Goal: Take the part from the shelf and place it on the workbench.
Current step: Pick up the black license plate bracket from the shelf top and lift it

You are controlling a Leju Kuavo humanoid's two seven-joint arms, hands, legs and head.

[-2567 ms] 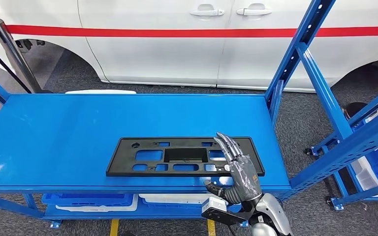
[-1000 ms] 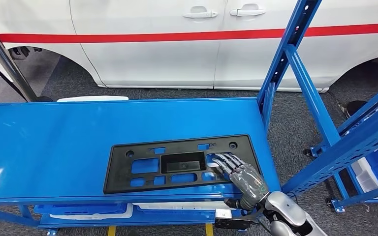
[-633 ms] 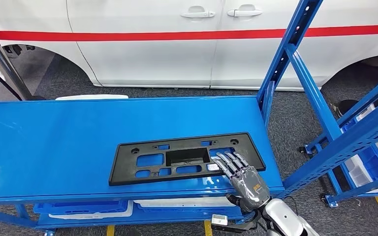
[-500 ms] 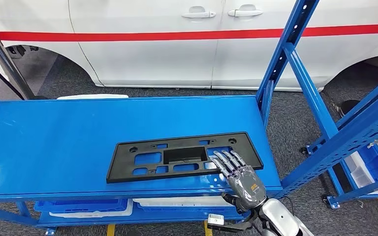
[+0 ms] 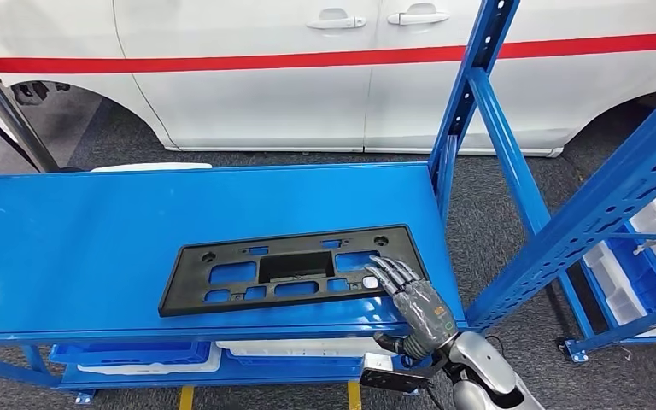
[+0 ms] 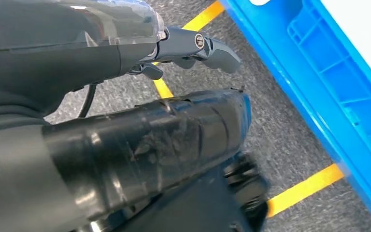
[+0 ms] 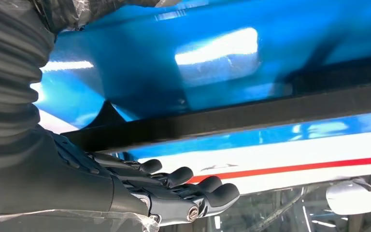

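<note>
Black panel (image 5: 290, 269) lies flat on the blue surface (image 5: 94, 222), right robot hand (image 5: 414, 299) spread, fingertips held above its near corner — drag away and it could slide off the edge.

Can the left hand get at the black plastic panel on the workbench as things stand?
Probably not without moving first: the left hand hangs low over the floor, below the workbench. The black plastic panel lies up on top, and the right hand hovers over its right end.
</note>
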